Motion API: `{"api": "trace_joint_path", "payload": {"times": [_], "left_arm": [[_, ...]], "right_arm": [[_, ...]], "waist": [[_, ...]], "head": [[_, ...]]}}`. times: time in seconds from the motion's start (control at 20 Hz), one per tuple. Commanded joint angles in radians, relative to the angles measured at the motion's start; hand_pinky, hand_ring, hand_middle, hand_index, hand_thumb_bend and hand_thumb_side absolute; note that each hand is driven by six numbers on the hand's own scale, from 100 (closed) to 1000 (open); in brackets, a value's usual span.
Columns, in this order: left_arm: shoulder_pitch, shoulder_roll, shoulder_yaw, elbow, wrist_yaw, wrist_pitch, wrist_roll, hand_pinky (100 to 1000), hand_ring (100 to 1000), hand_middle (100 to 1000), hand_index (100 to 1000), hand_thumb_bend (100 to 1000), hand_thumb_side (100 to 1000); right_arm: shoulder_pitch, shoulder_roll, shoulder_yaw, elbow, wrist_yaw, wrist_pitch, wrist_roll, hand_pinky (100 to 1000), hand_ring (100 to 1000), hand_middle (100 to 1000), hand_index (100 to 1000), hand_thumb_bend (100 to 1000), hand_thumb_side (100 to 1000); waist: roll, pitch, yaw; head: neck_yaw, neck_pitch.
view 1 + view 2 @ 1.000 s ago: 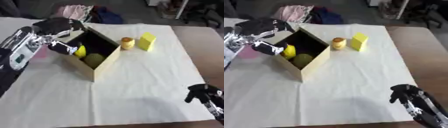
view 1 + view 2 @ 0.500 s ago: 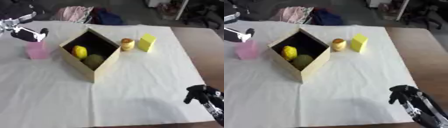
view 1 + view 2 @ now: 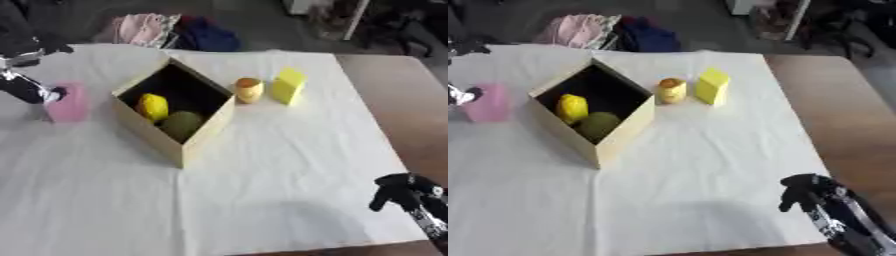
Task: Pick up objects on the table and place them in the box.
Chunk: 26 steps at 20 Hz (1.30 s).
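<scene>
An open cardboard box [image 3: 154, 140] stands left of centre on the white cloth, with a yellow object [image 3: 153, 106] and a green round object [image 3: 182, 124] inside. A pink block [image 3: 70, 102] stands just left of the box. My left hand [image 3: 31, 87] comes in at the far left edge, open, one fingertip at the block's upper left side. Right of the box are a small yellow round thing with an orange top [image 3: 249, 90] and a yellow block [image 3: 288, 86]. My right hand [image 3: 401, 190] rests open at the lower right, holding nothing.
The white cloth [image 3: 271, 170] covers most of the table. Bare brown tabletop [image 3: 402, 100] shows along the right side. A pile of pink and dark blue clothes [image 3: 171, 32] lies beyond the far edge.
My left hand has left the box's left rim, swung out to the far left, and now sits lower beside the pink block. The right hand has stayed put.
</scene>
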Motion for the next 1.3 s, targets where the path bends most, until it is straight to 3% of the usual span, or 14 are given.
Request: {"api": "trace_joint_path", "payload": {"times": [0.05,0.1,0.3,0.4,0.8,0.9,1.15,1.3], "left_arm": [[-0.011,0.021,0.020,0.022,-0.019,-0.014,0.002,936,957,961,1000,276,389],[-0.009,0.020,0.020,0.027,-0.021,-0.018,-0.002,937,957,961,1000,267,444],[0.001,0.017,0.024,0.045,-0.024,-0.024,-0.019,929,949,952,1000,253,458],[0.007,0.013,0.024,0.052,-0.015,-0.028,-0.028,924,941,943,1000,190,541],[0.017,0.017,0.025,0.045,0.010,-0.034,-0.078,922,939,949,1000,200,604],[0.020,0.014,0.025,0.047,0.001,-0.027,-0.070,923,941,954,1000,209,581],[0.026,0.002,0.026,0.051,-0.035,0.002,0.005,913,928,950,1000,246,376],[0.030,-0.004,0.024,0.055,-0.049,0.018,0.069,916,931,954,1000,228,373]], "right_arm": [[-0.004,-0.023,-0.008,-0.012,-0.009,-0.003,-0.002,548,502,514,723,100,619],[-0.004,-0.023,-0.008,-0.012,-0.009,-0.003,-0.002,548,502,514,723,100,621],[-0.004,-0.022,-0.009,-0.012,-0.008,-0.002,-0.003,548,502,514,723,100,626],[-0.004,-0.022,-0.009,-0.013,-0.008,-0.001,-0.003,548,502,514,723,100,626],[-0.006,-0.021,-0.010,-0.012,-0.006,0.000,-0.004,549,502,514,723,100,631],[-0.006,-0.021,-0.010,-0.012,-0.005,0.000,-0.004,549,502,514,723,100,630],[-0.006,-0.020,-0.010,-0.010,-0.004,-0.001,-0.005,549,502,514,723,100,634],[-0.007,-0.020,-0.010,-0.010,-0.004,-0.002,-0.004,549,502,514,723,100,634]], "waist": [[0.004,0.002,-0.001],[0.004,0.003,-0.001],[0.004,0.007,0.003],[0.004,0.009,0.003],[0.005,0.013,0.006],[0.004,0.013,0.006],[0.002,0.016,0.004],[0.001,0.019,0.002]], "head": [[-0.002,-0.015],[-0.002,-0.015],[-0.002,-0.015],[-0.003,-0.014],[-0.005,-0.012],[-0.006,-0.013],[-0.007,-0.015],[-0.008,-0.013]]}}
